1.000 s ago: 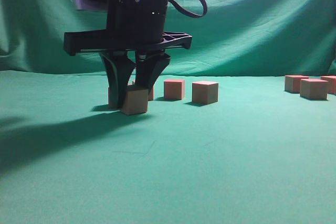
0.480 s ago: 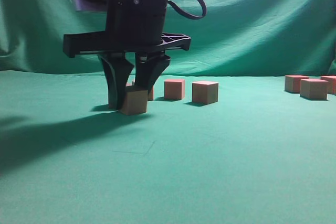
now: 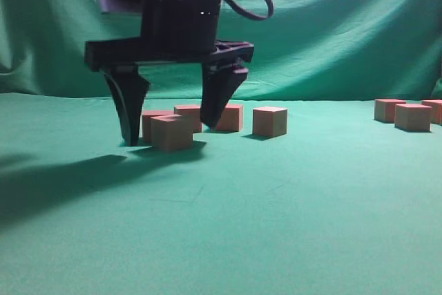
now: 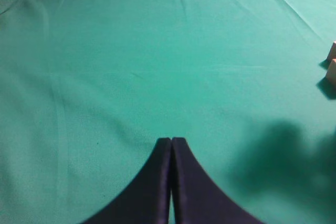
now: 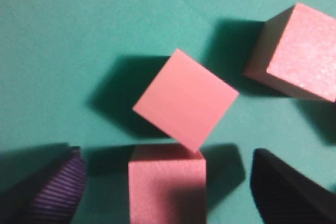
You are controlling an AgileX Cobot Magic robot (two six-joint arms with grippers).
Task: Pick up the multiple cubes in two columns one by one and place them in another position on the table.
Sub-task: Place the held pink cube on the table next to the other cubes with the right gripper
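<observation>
Salmon-pink cubes (image 3: 171, 132) — teal-green table (image 3: 276, 205) — black right gripper (image 3: 173, 126).

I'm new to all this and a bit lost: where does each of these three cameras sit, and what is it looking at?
Exterior view: raised above the table, facing the backdrop; shows the right gripper open over a cube.
Left wrist view: on the left arm, looking over bare cloth; its left gripper shut.
Right wrist view: straight down, fingers either side.
Shared: exterior and right wrist views show that same cube.
</observation>
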